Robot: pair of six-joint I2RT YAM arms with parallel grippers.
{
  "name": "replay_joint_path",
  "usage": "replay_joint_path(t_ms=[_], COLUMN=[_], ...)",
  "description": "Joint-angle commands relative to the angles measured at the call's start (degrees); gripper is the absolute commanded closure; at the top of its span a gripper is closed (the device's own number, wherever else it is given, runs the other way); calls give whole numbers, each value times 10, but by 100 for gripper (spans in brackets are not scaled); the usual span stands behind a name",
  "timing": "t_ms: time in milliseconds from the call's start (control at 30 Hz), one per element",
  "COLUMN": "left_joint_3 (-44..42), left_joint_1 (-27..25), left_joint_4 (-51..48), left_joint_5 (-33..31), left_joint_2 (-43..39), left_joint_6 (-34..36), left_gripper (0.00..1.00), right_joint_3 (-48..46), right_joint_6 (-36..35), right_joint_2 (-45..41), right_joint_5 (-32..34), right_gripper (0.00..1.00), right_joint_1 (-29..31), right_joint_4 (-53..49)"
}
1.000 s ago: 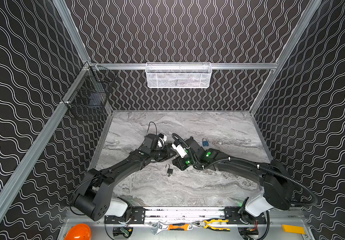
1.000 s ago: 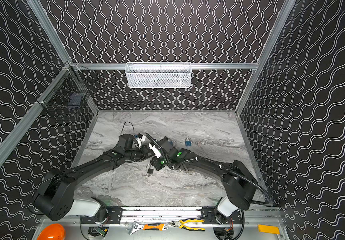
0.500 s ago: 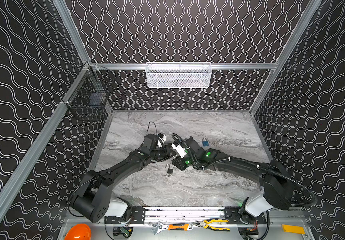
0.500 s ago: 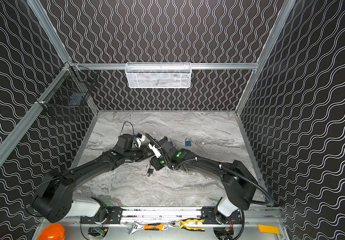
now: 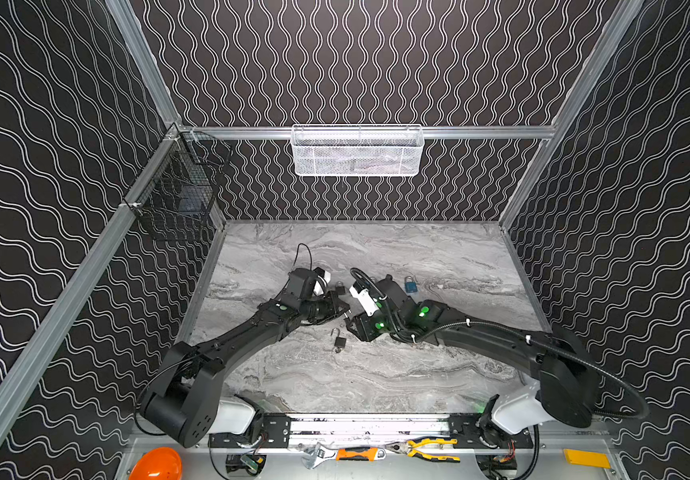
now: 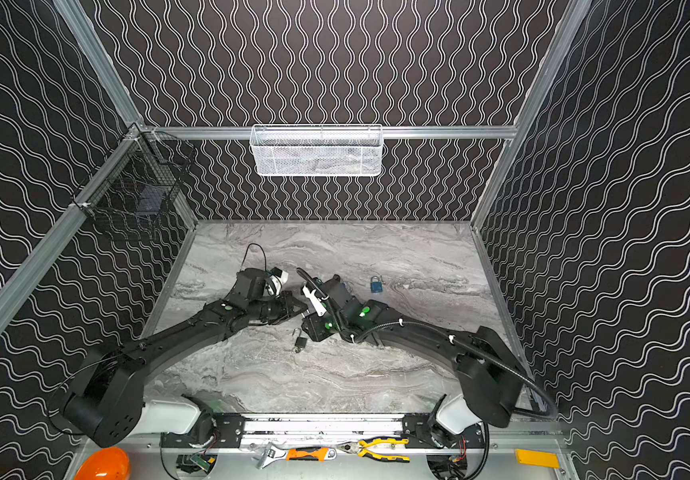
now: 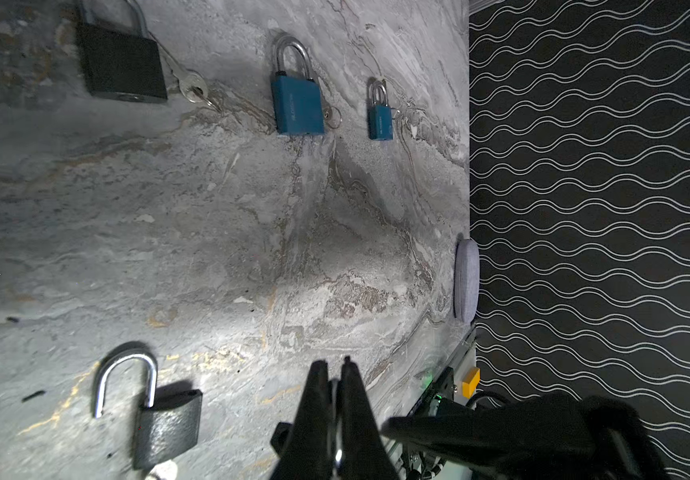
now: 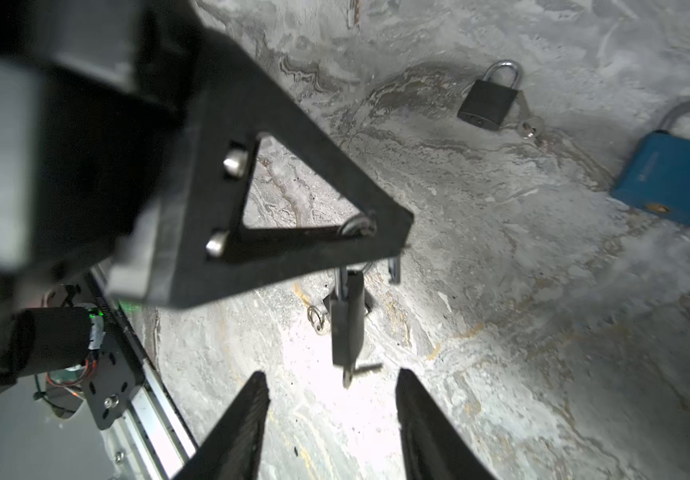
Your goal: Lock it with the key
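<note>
My left gripper [image 5: 345, 309] sits just left of centre in both top views, low over the marble table [image 5: 376, 374]. Its fingers [image 7: 318, 399] are pressed together. The left wrist view shows a glint of metal in the seam between them: the shackle of an open black padlock.

Just above its tip in the frame, a shut black padlock [image 5: 340, 286] lies with a loose key [image 7: 191, 87] beside it.

At the centre of both top views, just below my left gripper's tip, another open black padlock [image 5: 339, 341] lies on the table, with one end of its shackle free. The right wrist view shows the inserted key [image 8: 349, 372] sticking out of the base of the other open padlock, which my left gripper holds by its shackle.

Just right of it in both top views, my right gripper [image 8: 332, 380] has its fingers spread apart with nothing between them, and the held padlock's base is just ahead of the tips.

A large blue padlock [image 7: 297, 106] shows only in the wrist views, between the shut black one and a small blue padlock [image 5: 410, 286]. That small one lies right of centre in both top views, just above my right arm.
</note>
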Motion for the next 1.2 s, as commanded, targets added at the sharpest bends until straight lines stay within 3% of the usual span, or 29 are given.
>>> replay_joint_path(t_ms=[0, 233, 700, 933, 1167], left_joint_3=[13, 15, -22, -42, -49], left_joint_1=[1, -5, -50, -62, -70], left_joint_4=[-4, 1, 66, 89, 96], left_joint_5=[-22, -92, -146, -153, -169], left_joint_2=[-5, -31, -49, -62, -80], left_joint_6=[2, -56, -119, -134, -136], left_gripper=[100, 100, 100, 100, 100], right_joint_3=[-38, -105, -267, -324, -331], right_joint_6=[78, 234, 467, 569, 653], right_joint_2=[-33, -75, -86, -31, 50], right_joint_5=[-10, -80, -191, -231, -260], right_gripper=[46, 45, 45, 48, 54], right_joint_1=[-8, -35, -84, -92, -92], right_joint_4=[47, 137, 480, 686, 827])
